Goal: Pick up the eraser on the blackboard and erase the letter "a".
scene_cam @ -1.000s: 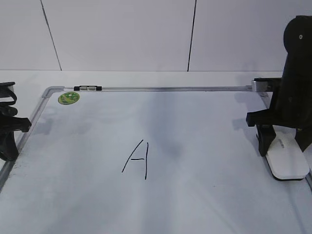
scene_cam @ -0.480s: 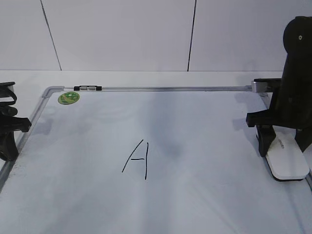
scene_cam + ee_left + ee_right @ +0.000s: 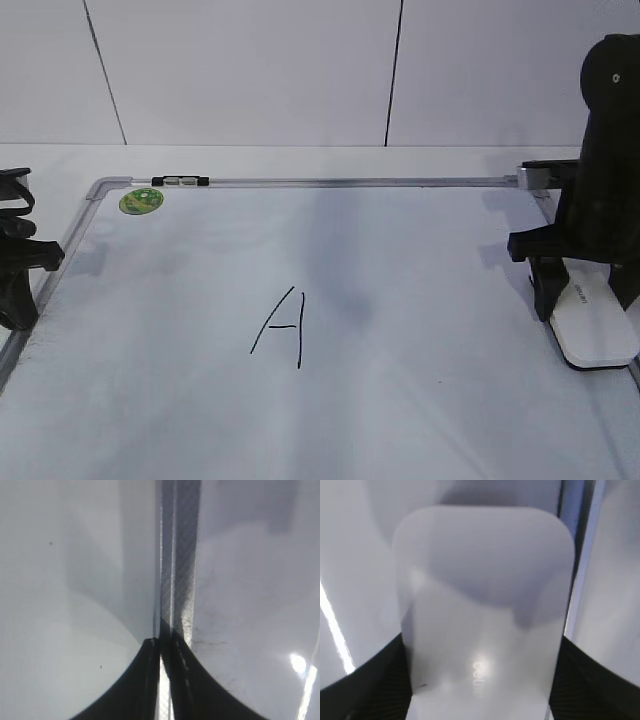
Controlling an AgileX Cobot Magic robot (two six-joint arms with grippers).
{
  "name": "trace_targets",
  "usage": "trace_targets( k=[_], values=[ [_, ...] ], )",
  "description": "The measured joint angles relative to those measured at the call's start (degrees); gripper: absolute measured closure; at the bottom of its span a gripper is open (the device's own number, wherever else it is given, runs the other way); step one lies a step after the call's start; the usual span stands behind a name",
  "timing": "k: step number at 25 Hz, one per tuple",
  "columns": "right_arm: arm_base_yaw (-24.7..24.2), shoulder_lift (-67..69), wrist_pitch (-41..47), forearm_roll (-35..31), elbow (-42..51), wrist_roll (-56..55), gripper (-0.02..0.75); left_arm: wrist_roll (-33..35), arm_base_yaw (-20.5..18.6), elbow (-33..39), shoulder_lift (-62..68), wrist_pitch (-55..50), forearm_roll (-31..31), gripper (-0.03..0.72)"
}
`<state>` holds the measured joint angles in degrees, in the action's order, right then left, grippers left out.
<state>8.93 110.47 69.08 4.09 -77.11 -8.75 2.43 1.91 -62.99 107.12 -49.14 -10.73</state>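
Lying flat, the blackboard [image 3: 400,420] fills most of the scene, with its grey frame [image 3: 350,182] running along the far side. The right gripper [image 3: 585,290] stands over the board's right edge. The eraser [image 3: 592,328] sits right under it, between its two black fingers [image 3: 370,685], one on each side; I cannot tell if they press on it. Far off to the left of this gripper, mid-board, is a black "A" [image 3: 283,327]. The left gripper [image 3: 18,290] rests at the board's left edge with its fingers [image 3: 135,690] closed together, holding nothing. Beyond it sits a small green sticker [image 3: 141,201], with a black clip [image 3: 180,181] just past that.
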Motion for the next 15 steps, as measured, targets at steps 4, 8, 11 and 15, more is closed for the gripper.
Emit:
trace_targets(
  k=[4, 8, 11, 15],
  values=[
    [0.0, 0.1, 0.0, 2.0, 0.0, 0.0, 0.203, 0.0, 0.0, 0.0, 0.0, 0.0, -0.1, 0.643],
    [0.0, 0.1, 0.0, 2.2, 0.0, 0.0, 0.203, 0.0, 0.0, 0.0, 0.0, 0.0, -0.1, 0.643],
    [0.0, 0.1, 0.0, 2.3, 0.0, 0.1, 0.190, 0.0, 0.0, 0.0, 0.0, 0.0, -0.1, 0.643],
    [0.0, 0.1, -0.2, 2.3, 0.0, 0.1, 0.167, 0.0, 0.0, 0.0, 0.0, 0.0, -0.1, 0.642]
  ],
)
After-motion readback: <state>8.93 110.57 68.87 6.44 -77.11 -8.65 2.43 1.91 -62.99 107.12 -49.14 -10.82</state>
